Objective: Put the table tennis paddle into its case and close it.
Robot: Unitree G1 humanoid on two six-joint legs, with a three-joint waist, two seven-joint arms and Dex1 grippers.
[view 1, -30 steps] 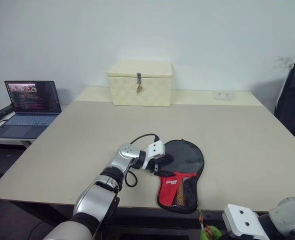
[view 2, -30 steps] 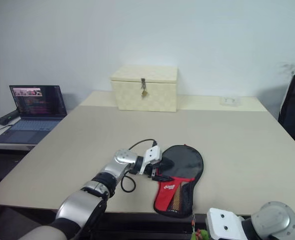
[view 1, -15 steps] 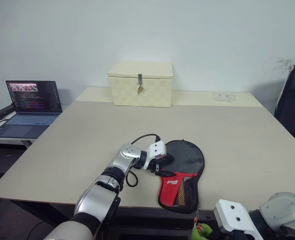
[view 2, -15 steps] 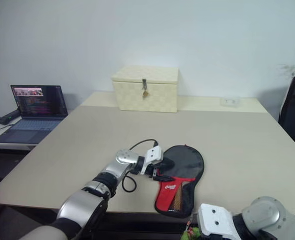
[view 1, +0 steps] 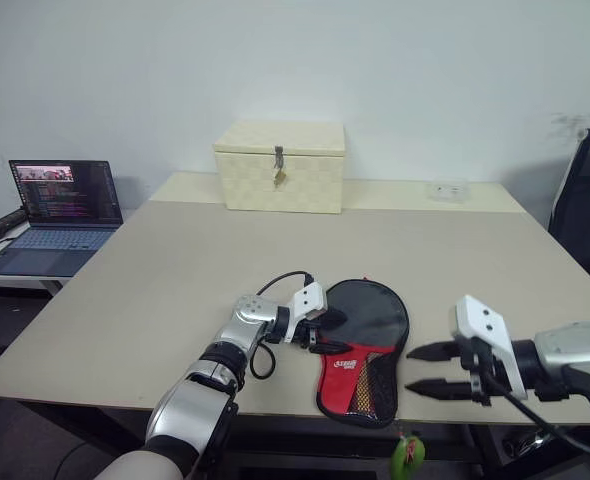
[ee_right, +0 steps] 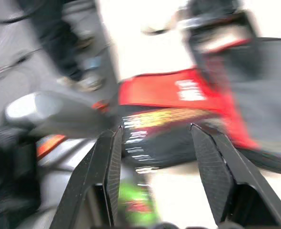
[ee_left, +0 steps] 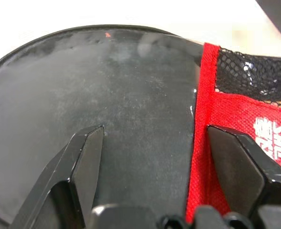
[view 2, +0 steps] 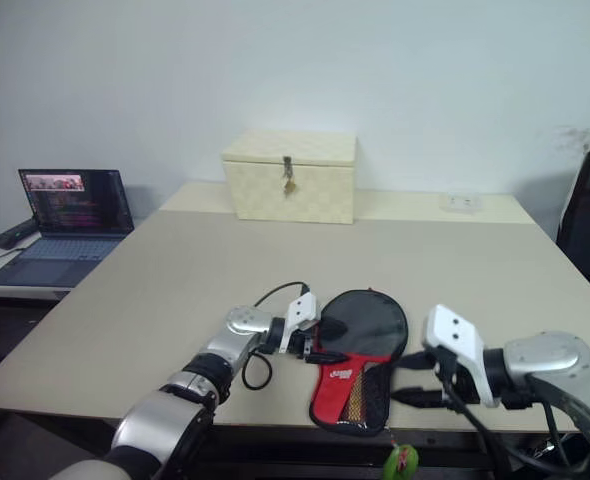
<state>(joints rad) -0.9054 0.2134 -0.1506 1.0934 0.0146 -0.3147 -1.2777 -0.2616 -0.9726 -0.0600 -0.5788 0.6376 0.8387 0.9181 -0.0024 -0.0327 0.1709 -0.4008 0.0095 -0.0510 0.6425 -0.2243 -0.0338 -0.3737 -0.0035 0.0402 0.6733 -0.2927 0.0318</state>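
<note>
Now left pincer (view 1: 320, 334) rests spread on case (view 1: 367, 345); right pincer (view 1: 423, 369) hovers parted, empty.

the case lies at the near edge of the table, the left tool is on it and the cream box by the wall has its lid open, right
Not quite: the cream box has its lid shut, with the latch hanging down its front, as the left eye view shows. The rest holds: the case lies at the table's near edge with the left tool on it.

We saw a wide beige table (view 1: 175, 290) set against a plain white wall (view 1: 275, 60), with a cream woven box (view 1: 279, 166) at its far side. An open laptop (view 1: 55, 205) sat on a lower desk to the left, and a black chair (view 1: 587, 200) stood at the far right.
</note>
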